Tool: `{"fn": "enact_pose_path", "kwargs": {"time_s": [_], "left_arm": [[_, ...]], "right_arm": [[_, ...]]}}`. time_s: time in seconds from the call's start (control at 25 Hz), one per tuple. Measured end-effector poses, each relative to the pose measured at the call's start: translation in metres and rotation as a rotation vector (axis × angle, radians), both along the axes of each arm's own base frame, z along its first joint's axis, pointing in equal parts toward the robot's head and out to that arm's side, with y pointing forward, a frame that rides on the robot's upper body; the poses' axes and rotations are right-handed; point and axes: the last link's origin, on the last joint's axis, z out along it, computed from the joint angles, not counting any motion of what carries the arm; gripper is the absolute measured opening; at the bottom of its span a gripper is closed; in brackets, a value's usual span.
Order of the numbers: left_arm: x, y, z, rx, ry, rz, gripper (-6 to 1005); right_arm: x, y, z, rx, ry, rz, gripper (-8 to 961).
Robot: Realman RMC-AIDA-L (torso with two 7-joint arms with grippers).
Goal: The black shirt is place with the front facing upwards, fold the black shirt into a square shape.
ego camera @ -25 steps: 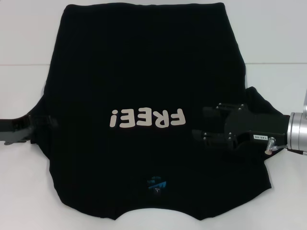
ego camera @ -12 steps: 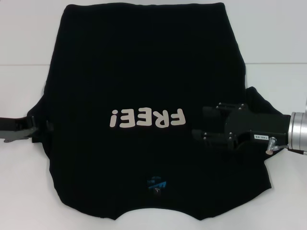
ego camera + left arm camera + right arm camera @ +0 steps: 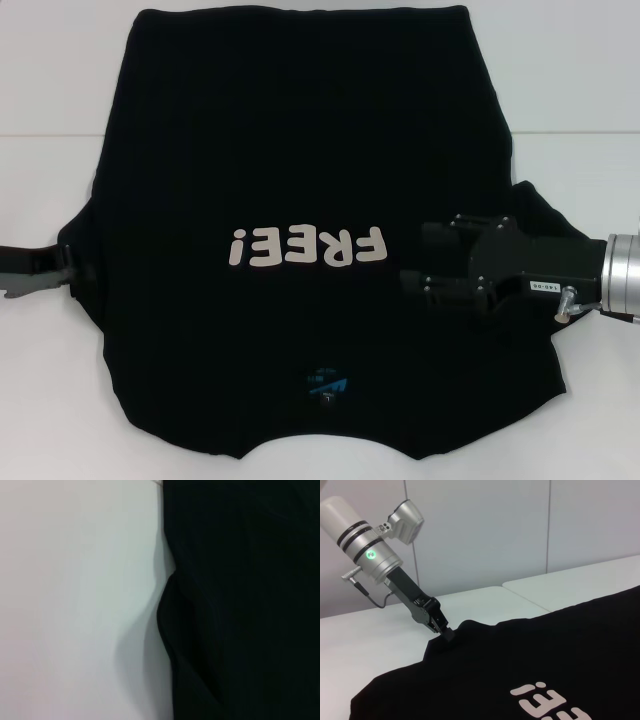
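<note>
- On white table (image 3: 580, 90): black shirt (image 3: 300, 150) flat, print up, neck toward robot, unfolded.
- At shirt's left sleeve edge: left gripper (image 3: 68, 268), low, apparently pinching cloth to pull the sleeve out; grip unclear.
- Over shirt's body, beside the print: right gripper (image 3: 425, 262), fingers spread, ready to grab.
- Versus earlier: left gripper pulled slightly outward; right unchanged.
</note>
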Motion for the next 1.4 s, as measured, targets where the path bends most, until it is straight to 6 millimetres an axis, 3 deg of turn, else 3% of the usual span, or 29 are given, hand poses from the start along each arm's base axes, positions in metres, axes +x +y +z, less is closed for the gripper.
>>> {"fn": "enact_pose_path", "kwargs": {"time_s": [0.28,0.6,1.04,1.4], "left_arm": [[0.002,0.001,0.001,-0.003,-0.003,-0.006,14],[-0.005,-0.002,0.015,0.034,0.004,0.004,15],[-0.029,-0.03,0.046,0.158,-0.127,0.059,15],[-0.031,-0.039,0.048,0.177,-0.184,0.068,15]], "right_arm": [[0.0,0.0,0.0,-0.001,-0.001,0.0,774],[0.001,-0.001,0.002,0.003,0.013,-0.004,774],[0.002,-0.002,0.004,0.013,0.029,-0.012,774],[0.002,-0.003,0.004,0.009,0.032,-0.01,775]]}}
